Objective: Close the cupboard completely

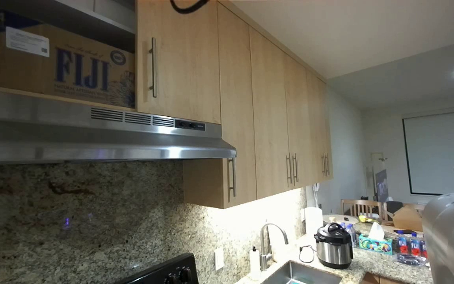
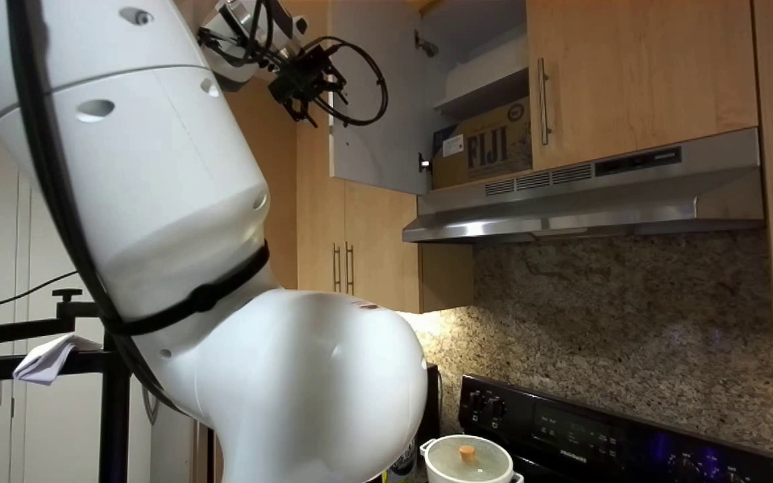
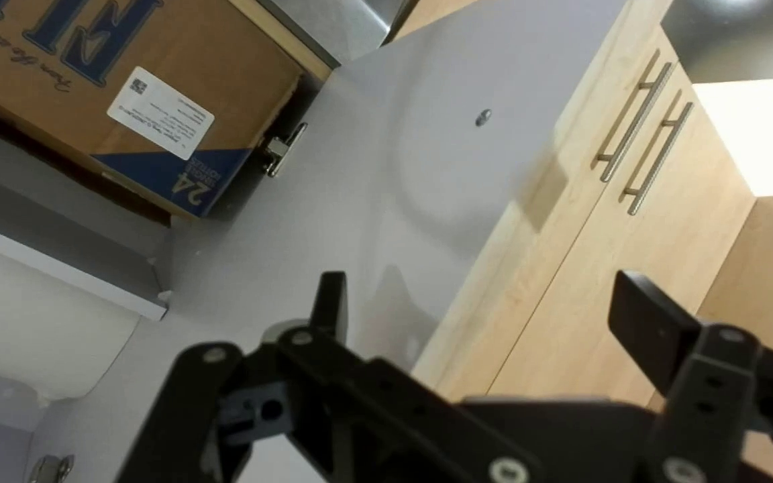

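Observation:
The cupboard is the short light-wood wall cabinet above the range hood. One door point(image 1: 179, 63) is shut, also in an exterior view point(image 2: 648, 67). Its other door point(image 2: 380, 121) stands wide open, grey inner face showing, also in the wrist view point(image 3: 359, 188). My gripper point(image 2: 325, 106) is near the open door's free edge, on its inner side. In the wrist view the gripper point(image 3: 477, 295) is open with nothing between its fingers. One finger lies over the grey face, the other beyond the door's edge. I cannot tell whether it touches the door.
A FIJI carton point(image 1: 85, 75) sits inside the cupboard, also in the wrist view point(image 3: 111, 87). The steel range hood point(image 1: 73, 152) is directly below. Taller cabinets point(image 1: 268, 118) adjoin it. A lidded pot point(image 2: 468, 463) and a black stand point(image 2: 115, 416) are lower down.

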{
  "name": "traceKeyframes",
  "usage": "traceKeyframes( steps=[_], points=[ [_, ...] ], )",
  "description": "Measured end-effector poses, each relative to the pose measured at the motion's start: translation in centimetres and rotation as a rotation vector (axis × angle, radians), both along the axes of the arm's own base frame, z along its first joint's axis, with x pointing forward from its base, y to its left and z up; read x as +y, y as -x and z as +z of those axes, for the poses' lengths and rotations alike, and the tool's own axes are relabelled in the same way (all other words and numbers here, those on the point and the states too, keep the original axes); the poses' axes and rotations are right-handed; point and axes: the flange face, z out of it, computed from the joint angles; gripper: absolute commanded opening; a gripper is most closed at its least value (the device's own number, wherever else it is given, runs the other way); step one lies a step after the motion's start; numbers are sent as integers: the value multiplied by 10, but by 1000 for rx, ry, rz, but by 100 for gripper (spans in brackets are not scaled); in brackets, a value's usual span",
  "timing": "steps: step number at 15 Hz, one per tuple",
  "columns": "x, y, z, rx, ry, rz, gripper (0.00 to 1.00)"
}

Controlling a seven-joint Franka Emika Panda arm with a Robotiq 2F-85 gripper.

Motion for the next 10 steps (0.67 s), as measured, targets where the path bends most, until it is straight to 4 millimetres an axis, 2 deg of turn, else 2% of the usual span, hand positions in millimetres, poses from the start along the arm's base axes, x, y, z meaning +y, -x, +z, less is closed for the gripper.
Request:
traceKeyframes(
  steps=[4,10],
  points=[
    [1,-20,2,-49,-64,-4,100],
    [-1,-39,5,-143,-186,-143,100]
  ],
)
